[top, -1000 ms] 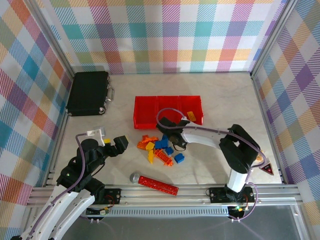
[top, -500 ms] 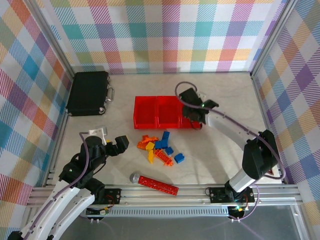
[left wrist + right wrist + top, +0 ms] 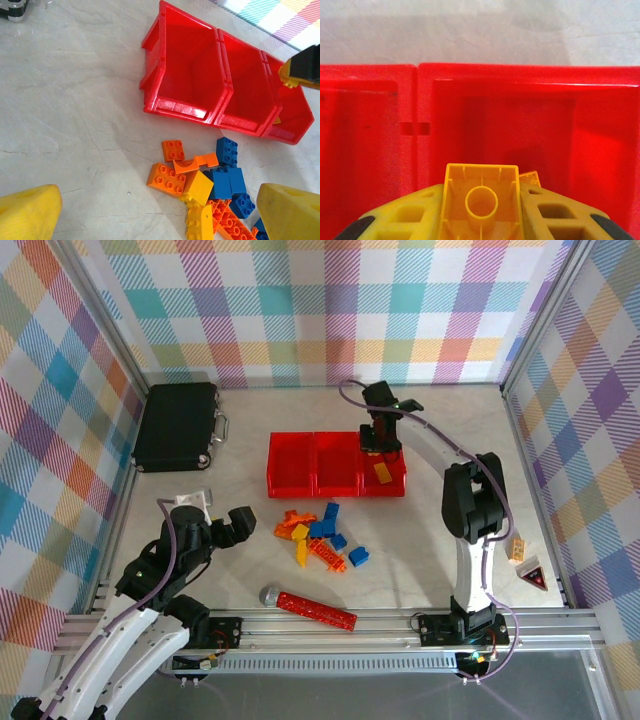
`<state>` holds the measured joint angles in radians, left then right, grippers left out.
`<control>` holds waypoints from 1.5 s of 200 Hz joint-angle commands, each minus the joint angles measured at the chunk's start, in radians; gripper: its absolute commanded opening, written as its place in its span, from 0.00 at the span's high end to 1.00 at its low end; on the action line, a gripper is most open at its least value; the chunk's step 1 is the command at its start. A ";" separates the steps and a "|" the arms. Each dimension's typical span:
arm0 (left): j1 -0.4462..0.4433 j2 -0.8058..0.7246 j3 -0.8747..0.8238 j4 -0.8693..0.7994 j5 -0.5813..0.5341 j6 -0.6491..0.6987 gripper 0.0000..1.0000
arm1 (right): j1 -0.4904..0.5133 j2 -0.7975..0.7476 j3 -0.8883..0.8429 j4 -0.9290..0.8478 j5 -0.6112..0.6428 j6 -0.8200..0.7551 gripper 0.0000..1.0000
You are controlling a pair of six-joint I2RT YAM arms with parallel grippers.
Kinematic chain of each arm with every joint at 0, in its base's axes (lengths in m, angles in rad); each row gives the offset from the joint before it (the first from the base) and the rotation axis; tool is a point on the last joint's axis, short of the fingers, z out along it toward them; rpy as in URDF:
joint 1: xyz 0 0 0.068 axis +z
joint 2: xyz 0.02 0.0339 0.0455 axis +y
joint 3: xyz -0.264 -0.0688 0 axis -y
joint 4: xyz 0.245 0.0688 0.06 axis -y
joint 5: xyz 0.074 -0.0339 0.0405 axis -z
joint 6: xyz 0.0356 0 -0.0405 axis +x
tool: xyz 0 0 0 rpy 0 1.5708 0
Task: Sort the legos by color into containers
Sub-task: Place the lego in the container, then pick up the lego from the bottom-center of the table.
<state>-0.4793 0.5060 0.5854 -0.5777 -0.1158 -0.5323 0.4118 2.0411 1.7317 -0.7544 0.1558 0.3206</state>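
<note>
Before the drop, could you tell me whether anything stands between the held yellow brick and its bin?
Nothing visible does: the right gripper holds the yellow brick over the open right-hand bin; another brick lies inside.

bright, even light is filling all views; soft shadows are falling on the counter [image 3: 410,550]. right wrist pic is looking blurry up close, w/ red containers [image 3: 520,115] glowing oversaturated.

Bare table [image 3: 410,530] lies passable between the brick pile [image 3: 320,535] and the right arm [image 3: 470,510]; likewise between the black case [image 3: 177,426] and the containers [image 3: 292,483]. Three bins stand open from above. The right gripper [image 3: 380,445], clamped on a yellow brick [image 3: 481,197], hangs over the right-hand bin [image 3: 402,472]. The red bar [image 3: 315,608] lies across the near approach to the pile. Plaid walls [image 3: 330,310] close three sides.
</note>
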 commanded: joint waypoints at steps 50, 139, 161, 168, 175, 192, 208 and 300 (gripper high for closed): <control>-0.007 0.064 0.006 0.069 0.007 -0.062 0.01 | -0.041 0.003 -0.041 0.018 -0.099 -0.064 0.57; -0.007 0.141 0.039 0.116 0.057 -0.025 0.00 | -0.051 -0.112 -0.041 -0.021 -0.183 -0.053 0.50; -0.008 0.119 0.034 0.104 0.056 -0.017 0.00 | -0.043 -0.228 -0.111 -0.037 -0.220 -0.019 0.45; -0.008 0.110 0.033 0.096 0.052 -0.010 0.00 | -0.038 -0.270 -0.147 -0.036 -0.231 -0.009 0.42; -0.009 0.099 0.034 0.081 0.043 -0.001 0.01 | -0.030 -0.314 -0.187 -0.034 -0.239 -0.002 0.40; -0.011 0.077 0.036 0.044 0.029 0.019 0.00 | 0.000 -0.430 -0.298 -0.028 -0.239 0.026 0.38; -0.011 0.053 0.032 0.020 0.029 0.029 0.00 | 0.040 -0.529 -0.409 -0.013 -0.253 0.064 0.35; -0.013 0.001 0.018 0.005 0.087 0.062 0.00 | 0.335 -0.900 -0.904 0.044 -0.140 0.686 0.21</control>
<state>-0.4820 0.5198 0.5938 -0.5770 -0.0601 -0.5007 0.6937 1.2373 0.9146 -0.7586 -0.0418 0.6983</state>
